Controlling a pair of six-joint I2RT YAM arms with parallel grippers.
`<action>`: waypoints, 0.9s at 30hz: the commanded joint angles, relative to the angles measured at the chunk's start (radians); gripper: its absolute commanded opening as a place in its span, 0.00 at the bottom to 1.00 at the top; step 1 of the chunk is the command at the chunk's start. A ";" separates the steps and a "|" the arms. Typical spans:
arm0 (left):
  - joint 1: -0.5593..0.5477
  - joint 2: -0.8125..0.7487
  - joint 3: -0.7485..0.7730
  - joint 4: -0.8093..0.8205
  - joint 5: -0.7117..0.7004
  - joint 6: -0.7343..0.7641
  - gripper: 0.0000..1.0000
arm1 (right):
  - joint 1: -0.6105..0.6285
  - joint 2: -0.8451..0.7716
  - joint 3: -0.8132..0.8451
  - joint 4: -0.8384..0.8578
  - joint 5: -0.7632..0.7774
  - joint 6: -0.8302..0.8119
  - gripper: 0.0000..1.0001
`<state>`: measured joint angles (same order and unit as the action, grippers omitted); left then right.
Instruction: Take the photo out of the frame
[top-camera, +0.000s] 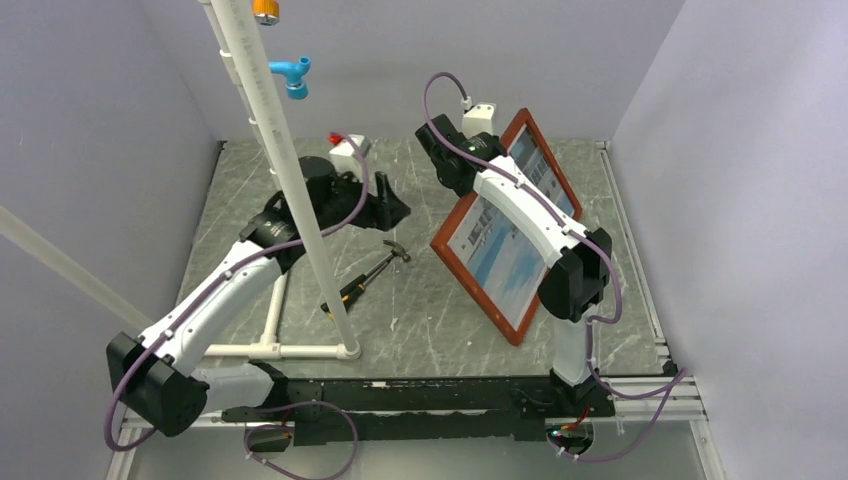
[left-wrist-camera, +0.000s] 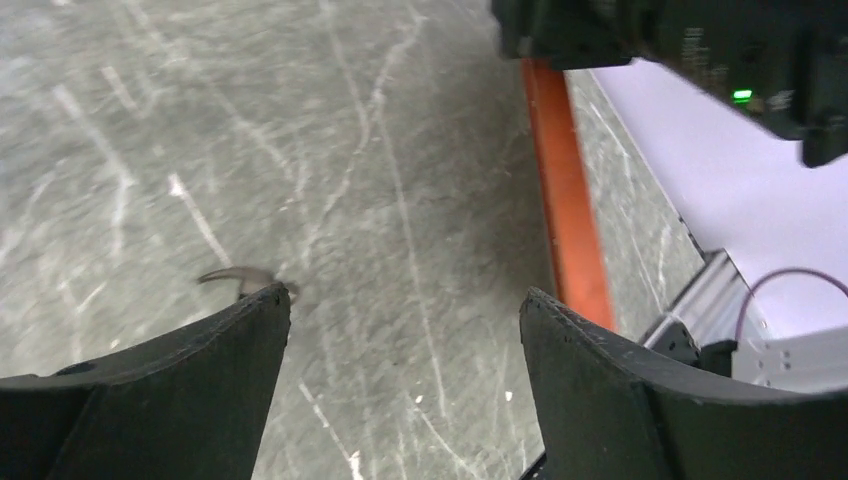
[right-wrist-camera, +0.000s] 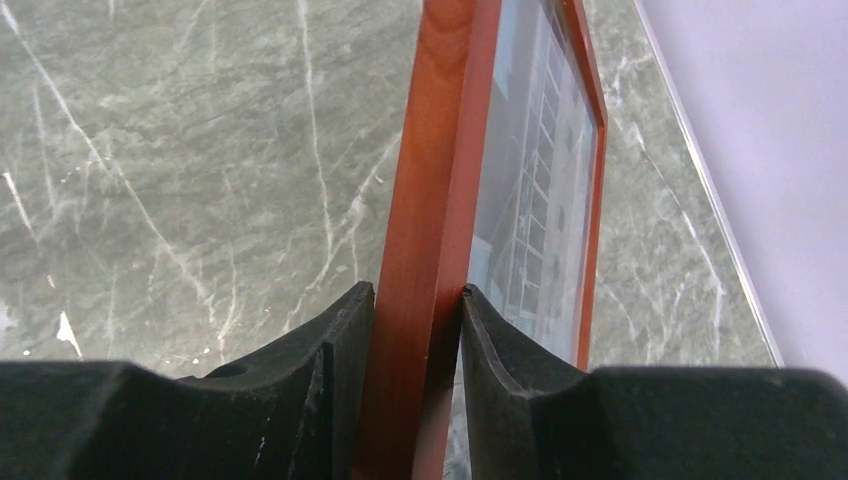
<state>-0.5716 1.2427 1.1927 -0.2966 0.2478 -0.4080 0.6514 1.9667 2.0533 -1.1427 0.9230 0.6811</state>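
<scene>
The reddish-brown frame (top-camera: 470, 275) stands tilted on edge at the right of the table, with the photo (top-camera: 505, 250) of a white building and blue sky inside it, facing right and up. My right gripper (top-camera: 452, 165) is shut on the frame's top left edge; in the right wrist view its fingers pinch the frame rail (right-wrist-camera: 435, 200), with the photo (right-wrist-camera: 535, 190) just right of it. My left gripper (top-camera: 395, 208) is open and empty, well above the table left of the frame. The left wrist view shows the frame's edge (left-wrist-camera: 565, 200) beyond the right finger (left-wrist-camera: 600, 380).
A hammer (top-camera: 365, 278) lies on the grey marbled table (top-camera: 420, 320) between the arms; its claw (left-wrist-camera: 235, 276) peeks past my left finger. A white PVC pipe stand (top-camera: 285, 170) rises over the left arm. Grey walls enclose the table; an aluminium rail (top-camera: 640, 270) runs along the right edge.
</scene>
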 joint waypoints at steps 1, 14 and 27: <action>0.097 -0.083 -0.053 -0.029 -0.008 -0.021 0.90 | -0.025 -0.123 -0.007 0.263 -0.071 -0.129 0.00; 0.212 -0.303 -0.169 -0.135 -0.028 -0.021 0.94 | -0.073 -0.085 0.337 0.297 -0.348 -0.026 0.00; 0.233 -0.424 -0.230 -0.160 0.002 -0.026 0.95 | -0.344 -0.399 -0.245 0.590 -0.847 -0.057 0.00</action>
<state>-0.3443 0.8387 0.9699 -0.4614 0.2314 -0.4187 0.4000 1.6928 2.0159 -0.7212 0.2546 0.6525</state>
